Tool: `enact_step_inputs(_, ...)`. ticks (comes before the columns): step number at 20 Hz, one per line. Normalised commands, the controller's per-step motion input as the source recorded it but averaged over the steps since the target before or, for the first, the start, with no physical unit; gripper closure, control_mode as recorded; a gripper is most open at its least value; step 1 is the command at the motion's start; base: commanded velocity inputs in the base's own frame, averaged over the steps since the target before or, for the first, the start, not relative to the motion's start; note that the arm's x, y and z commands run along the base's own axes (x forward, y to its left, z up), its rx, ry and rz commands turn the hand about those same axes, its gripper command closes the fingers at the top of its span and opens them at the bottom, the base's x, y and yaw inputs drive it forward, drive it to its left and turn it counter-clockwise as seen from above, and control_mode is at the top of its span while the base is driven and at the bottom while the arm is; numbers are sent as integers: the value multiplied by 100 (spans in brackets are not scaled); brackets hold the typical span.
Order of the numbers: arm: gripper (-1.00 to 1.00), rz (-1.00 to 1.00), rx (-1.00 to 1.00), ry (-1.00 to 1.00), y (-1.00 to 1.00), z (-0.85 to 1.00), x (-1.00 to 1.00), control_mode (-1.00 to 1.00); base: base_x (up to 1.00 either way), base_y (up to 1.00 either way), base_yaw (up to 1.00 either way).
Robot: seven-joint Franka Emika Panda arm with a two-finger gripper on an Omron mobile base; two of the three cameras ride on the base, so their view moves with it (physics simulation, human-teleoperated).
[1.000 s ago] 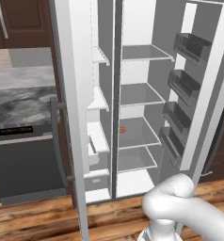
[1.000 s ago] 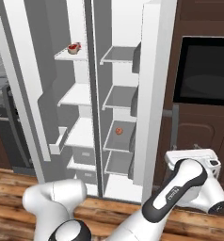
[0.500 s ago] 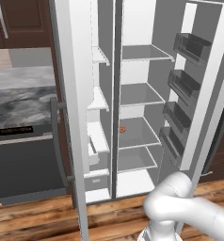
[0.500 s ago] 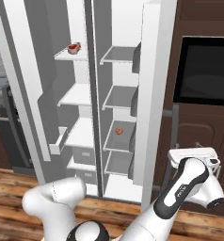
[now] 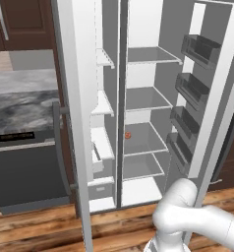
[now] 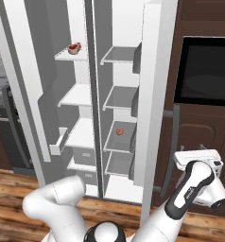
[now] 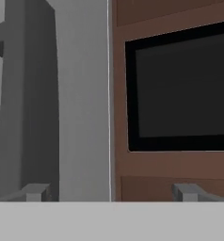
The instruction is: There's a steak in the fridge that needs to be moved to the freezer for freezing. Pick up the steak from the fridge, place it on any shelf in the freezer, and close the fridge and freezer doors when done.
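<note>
While both doors stand wide open, the steak (image 6: 74, 47) lies on the top shelf of the freezer (image 6: 76, 97), the narrow compartment left of the fridge (image 6: 119, 137). An orange-red ball (image 6: 118, 132) sits on a lower fridge shelf. The gripper (image 7: 111, 192) is outside the fridge door (image 6: 152, 94), beside its dark handle (image 6: 170, 142), facing a wall oven (image 7: 180, 89); its jaws are apart and hold nothing. Judged risks: the hand is behind the door's outer face, so a careless sweep could snag the handle or push the door only partway. The freezer door (image 5: 72, 123) also remains to be closed.
</note>
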Motion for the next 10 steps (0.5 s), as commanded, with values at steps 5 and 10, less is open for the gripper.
enact_step_inputs(5,-100,0,0,1,2,-15,15,-100,0,0,0)
enact_step_inputs(10,-100,0,0,0,16,-7,1,-100,0,0,0)
